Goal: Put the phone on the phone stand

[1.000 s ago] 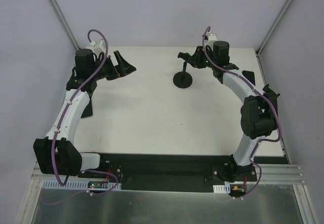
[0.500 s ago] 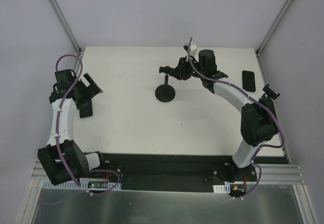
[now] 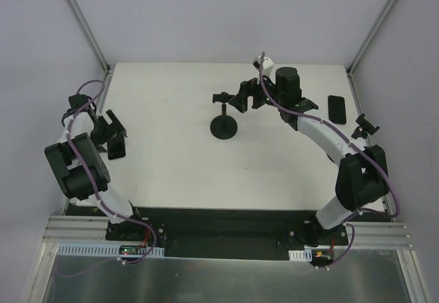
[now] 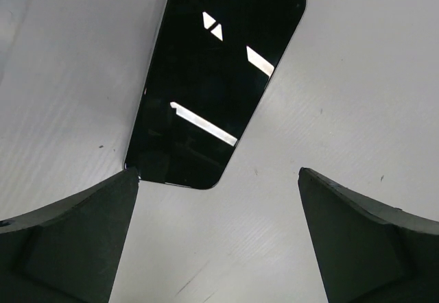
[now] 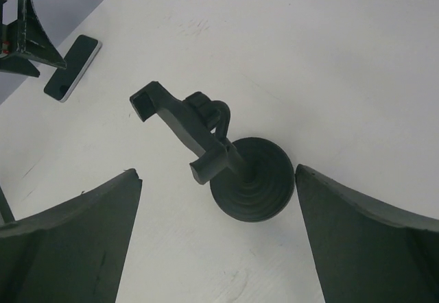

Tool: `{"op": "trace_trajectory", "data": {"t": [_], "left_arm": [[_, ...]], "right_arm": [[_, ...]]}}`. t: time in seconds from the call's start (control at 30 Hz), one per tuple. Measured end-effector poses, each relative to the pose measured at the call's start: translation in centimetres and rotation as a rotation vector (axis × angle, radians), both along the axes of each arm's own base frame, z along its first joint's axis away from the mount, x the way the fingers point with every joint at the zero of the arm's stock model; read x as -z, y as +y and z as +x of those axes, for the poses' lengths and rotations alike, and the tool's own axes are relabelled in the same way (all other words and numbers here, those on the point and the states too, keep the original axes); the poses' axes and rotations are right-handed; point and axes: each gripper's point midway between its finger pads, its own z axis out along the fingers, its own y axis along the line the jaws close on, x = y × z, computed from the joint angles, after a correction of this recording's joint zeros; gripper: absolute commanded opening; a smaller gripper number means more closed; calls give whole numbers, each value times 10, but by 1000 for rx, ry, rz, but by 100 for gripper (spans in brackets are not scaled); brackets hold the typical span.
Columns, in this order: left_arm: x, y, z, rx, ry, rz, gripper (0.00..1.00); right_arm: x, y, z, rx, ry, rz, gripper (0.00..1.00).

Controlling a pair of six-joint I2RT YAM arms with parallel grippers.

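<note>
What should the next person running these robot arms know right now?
Left gripper: open, above the near end of the phone, holding nothing.
Right gripper: open, by the top of the stand, holding nothing.
Things: the phone lies flat at the left of the table. A second phone lies at the far right. The stand is upright mid-table, with nothing on it.
Done: no phone placed yet.
Left: grab a phone and set it on the stand.
</note>
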Motion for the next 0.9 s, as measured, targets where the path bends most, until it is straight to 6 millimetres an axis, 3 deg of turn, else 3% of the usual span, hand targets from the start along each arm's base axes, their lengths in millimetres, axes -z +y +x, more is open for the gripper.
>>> {"op": "trace_trajectory", "data": {"t": [0.17,0.27,0.43,0.57,0.77,0.9], "left_arm": [[-5,17,12,46,-13,55,99],[0,24,15,59,-2,62,99],[8,31,12,97,34,80,99],[14,34,22,139,32,76,99],[35,30,22,181,78,51,99],[35,29,28,211,76,59,99]], "right_arm": [[-22,-18,2,75,-64,17,96],[-17,-36,2,81,-43,58,96],[-16,-70,19,93,31,72,96],[-15,-70,14,59,37,52,96],[-10,-63,2,-12,61,49,96],[-12,-58,-2,-50,59,69,96]]}}
